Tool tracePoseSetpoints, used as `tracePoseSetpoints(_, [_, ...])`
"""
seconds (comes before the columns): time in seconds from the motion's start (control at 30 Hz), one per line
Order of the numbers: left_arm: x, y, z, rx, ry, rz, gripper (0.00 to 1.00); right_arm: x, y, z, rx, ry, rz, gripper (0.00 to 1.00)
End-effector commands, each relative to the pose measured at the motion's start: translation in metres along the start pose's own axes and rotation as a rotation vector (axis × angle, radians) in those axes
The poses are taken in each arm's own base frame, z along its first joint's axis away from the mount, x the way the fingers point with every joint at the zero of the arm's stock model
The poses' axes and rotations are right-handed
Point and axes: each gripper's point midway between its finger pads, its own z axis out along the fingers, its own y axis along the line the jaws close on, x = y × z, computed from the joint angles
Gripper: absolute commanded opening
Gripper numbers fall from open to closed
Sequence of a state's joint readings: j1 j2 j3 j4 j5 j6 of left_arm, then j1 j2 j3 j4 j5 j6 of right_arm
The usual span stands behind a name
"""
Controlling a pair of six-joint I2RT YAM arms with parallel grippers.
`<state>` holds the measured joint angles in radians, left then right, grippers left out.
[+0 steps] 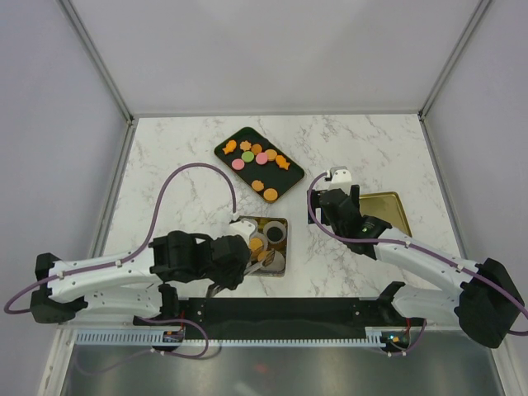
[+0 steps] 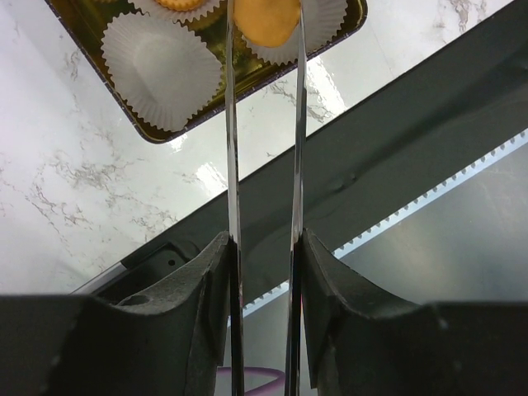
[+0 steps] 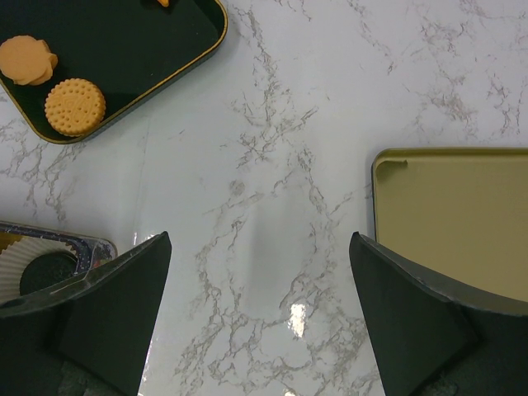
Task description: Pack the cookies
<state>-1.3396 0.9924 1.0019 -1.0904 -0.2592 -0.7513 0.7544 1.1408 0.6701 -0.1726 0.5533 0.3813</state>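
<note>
Several cookies [image 1: 256, 157], orange, pink and green, lie on a black tray [image 1: 227, 148] at the back middle. A gold box [image 1: 283, 221] with white paper cups stands in front of it. My left gripper [image 1: 259, 257] hangs over the box; its long thin blades [image 2: 232, 165] are opening around an orange cookie [image 2: 266, 21] in a paper cup [image 2: 326, 21]. Beside it is an empty cup [image 2: 162, 70]. My right gripper [image 3: 260, 272] is open and empty over bare marble, between the tray [image 3: 124, 41] and a gold lid [image 3: 454, 223].
The gold lid [image 1: 389, 213] lies flat at the right. Two orange biscuits [image 3: 74, 106] sit in the tray's near corner. The box edge [image 3: 49, 242] is at the right gripper's left. A black rail [image 1: 280, 309] runs along the near edge.
</note>
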Motion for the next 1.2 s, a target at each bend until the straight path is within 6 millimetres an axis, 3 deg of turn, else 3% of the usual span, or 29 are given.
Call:
tracePoseSetpoints(0.0, [-0.014, -0.01, -0.001, 0.008, -0.054, -0.044, 0.42, -0.018, 0.005, -0.001, -0.012, -0.045, 0.038, 0.98])
tracePoseSetpoints(0.97, [-0.027, -0.021, 0.003, 0.031, -0.087, -0.024, 0.53, -0.016, 0.003, -0.003, -0.013, -0.05, 0.046, 0.98])
tracePoseSetpoints(1.17, [-0.057, -0.023, -0.02, 0.056, -0.198, -0.052, 0.53, -0.016, 0.003, -0.003, -0.012, -0.049, 0.047, 0.98])
